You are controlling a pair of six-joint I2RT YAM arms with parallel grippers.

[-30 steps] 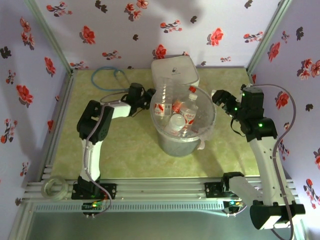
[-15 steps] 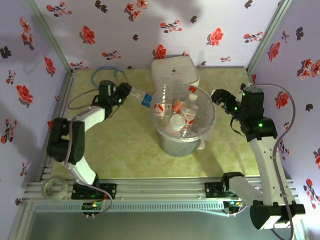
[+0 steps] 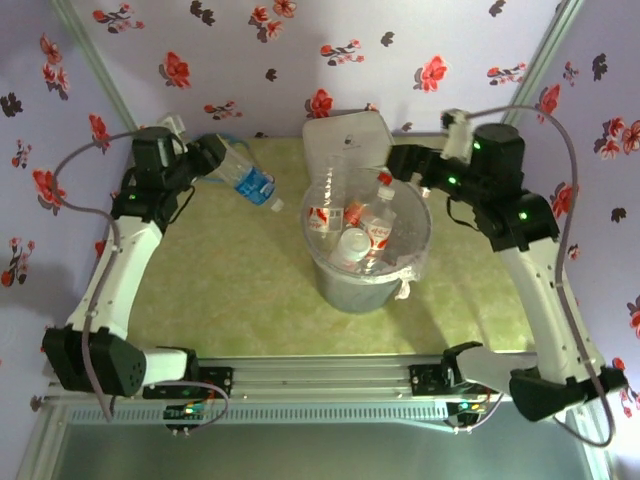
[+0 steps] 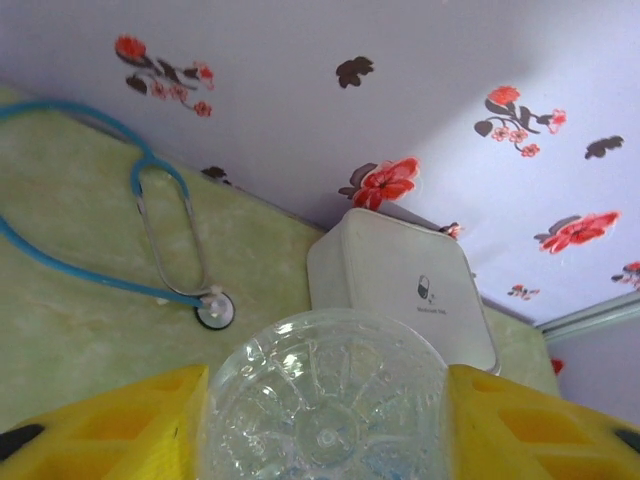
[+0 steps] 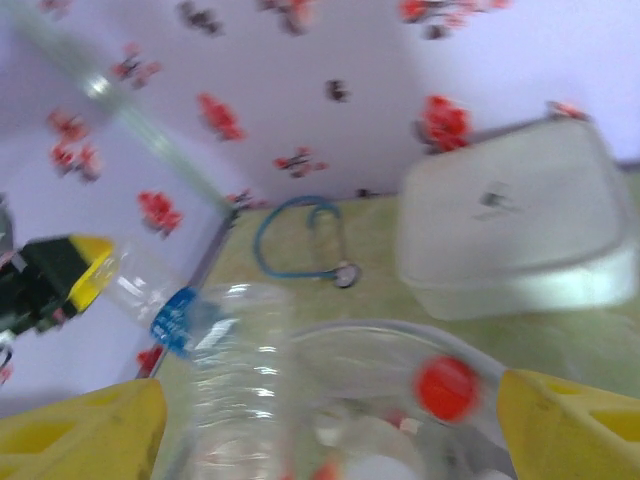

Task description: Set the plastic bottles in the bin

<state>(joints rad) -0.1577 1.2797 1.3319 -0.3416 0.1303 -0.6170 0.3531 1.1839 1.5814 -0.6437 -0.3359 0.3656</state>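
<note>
Behind the bin (image 3: 352, 292), a white box (image 3: 345, 138)

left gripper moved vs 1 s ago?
Yes. The left gripper, shut on a blue-label bottle, has pulled left and back, away from the bin, toward the rear-left corner.

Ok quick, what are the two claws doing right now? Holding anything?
Left claw: closed on a plastic bottle with a blue label.
Right claw: open, holding nothing.
</note>
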